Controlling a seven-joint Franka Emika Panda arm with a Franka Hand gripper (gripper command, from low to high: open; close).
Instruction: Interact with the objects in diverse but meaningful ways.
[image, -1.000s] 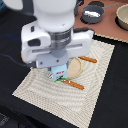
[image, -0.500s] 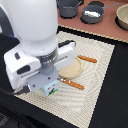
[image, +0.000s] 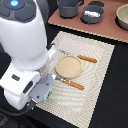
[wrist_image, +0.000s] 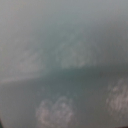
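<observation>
My white arm fills the exterior view's left side. Its gripper (image: 42, 93) hangs over the near left corner of the striped placemat (image: 97, 80). A white-and-light-blue carton (image: 48, 95) with green marks sits in the gripper, and the fingers themselves are hidden by the hand. A round tan disc (image: 67, 66) lies mid-mat between two orange-handled sticks (image: 88, 59) (image: 75, 84). At the back stand a dark grey saucepan (image: 70, 7) and a second dark pan (image: 93, 15) with something white in it. The wrist view is only a grey-teal blur.
The pans stand on a reddish-brown board (image: 85, 24) at the back. A tan bowl (image: 123, 17) sits at the back of the exterior view's right. Dark tabletop (image: 117, 95) surrounds the mat.
The arm has swung from over the mat's middle toward the exterior view's lower left, and the carton has travelled with the gripper. The disc and sticks now show uncovered.
</observation>
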